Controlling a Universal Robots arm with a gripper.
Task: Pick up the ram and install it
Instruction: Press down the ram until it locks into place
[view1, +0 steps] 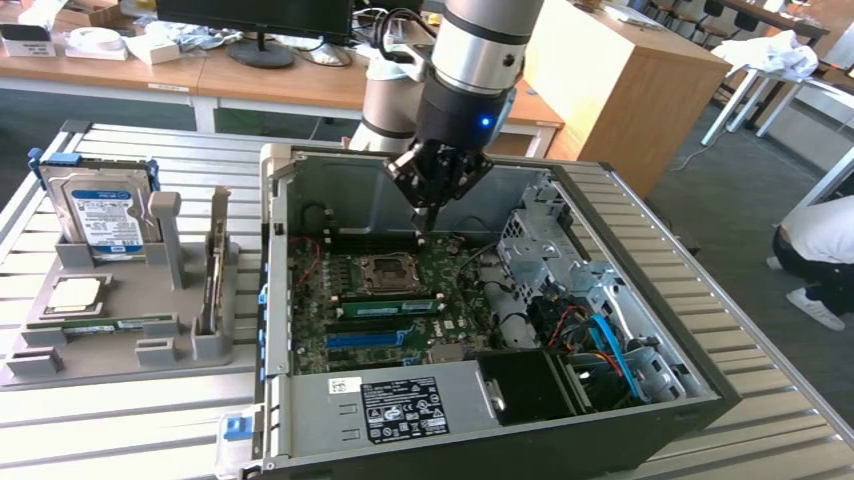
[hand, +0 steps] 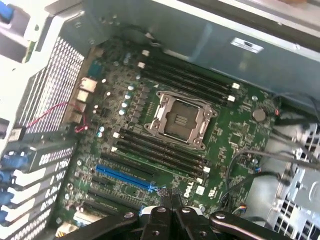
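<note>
gripper shut and empty over the open case, ram seated in a slot

the gripper (view1: 424, 205) hangs in the upper middle of the exterior frame, jaws closed with nothing between them, tips well above the motherboard (hand: 235, 135) near the empty cpu socket (hand: 180, 120). the ram (view1: 390, 305), a green stick, lies in a slot just below the socket at frame centre. judging by this, the step goes best with a straight vertical push, even along the stick, so both end clips latch. a second green stick (view1: 100, 326) lies in the grey fixture (view1: 120, 350) at lower left, beside the hard drive (view1: 104, 215). cables (view1: 594, 335) and the drive cage (view1: 541, 245) crowd the centre right of the case.
</note>
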